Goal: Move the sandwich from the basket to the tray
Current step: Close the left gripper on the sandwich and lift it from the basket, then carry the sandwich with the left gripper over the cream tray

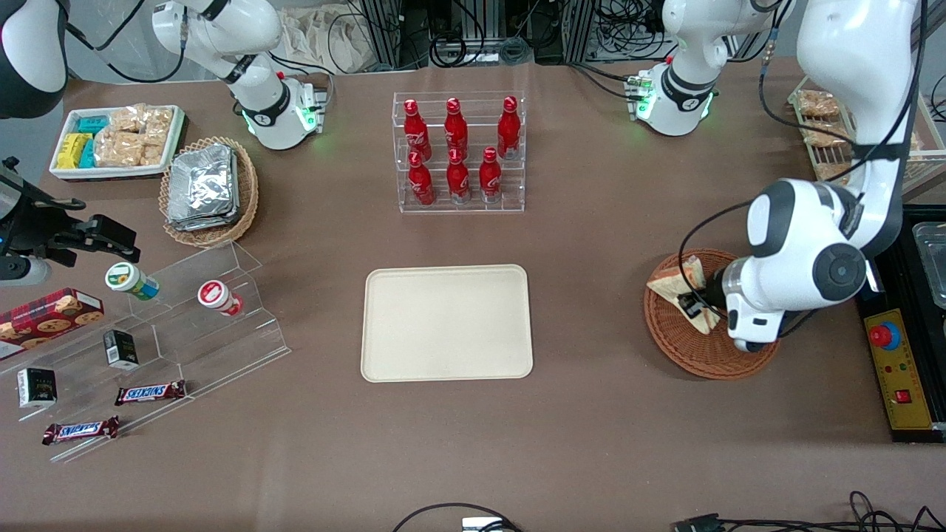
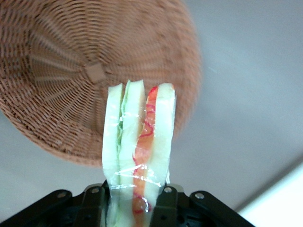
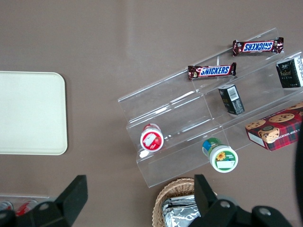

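My left gripper (image 1: 695, 304) is shut on the sandwich (image 1: 674, 283), a clear-wrapped white wedge with orange-red and green layers. It holds the sandwich just above the reddish-brown wicker basket (image 1: 695, 351), at the working arm's end of the table. In the left wrist view the fingers (image 2: 165, 208) press both sides of the sandwich (image 2: 137, 137), with the basket (image 2: 66, 71) underneath it. The cream-beige tray (image 1: 447, 323) lies flat in the middle of the table, well apart from the basket. It also shows in the right wrist view (image 3: 28, 113).
An acrylic rack of red bottles (image 1: 458, 151) stands farther from the camera than the tray. A stepped acrylic shelf with snacks (image 1: 185, 325), a tan basket of foil packets (image 1: 209, 188) and a white snack tray (image 1: 118, 140) are toward the parked arm's end. A yellow control box (image 1: 898, 369) lies beside the basket.
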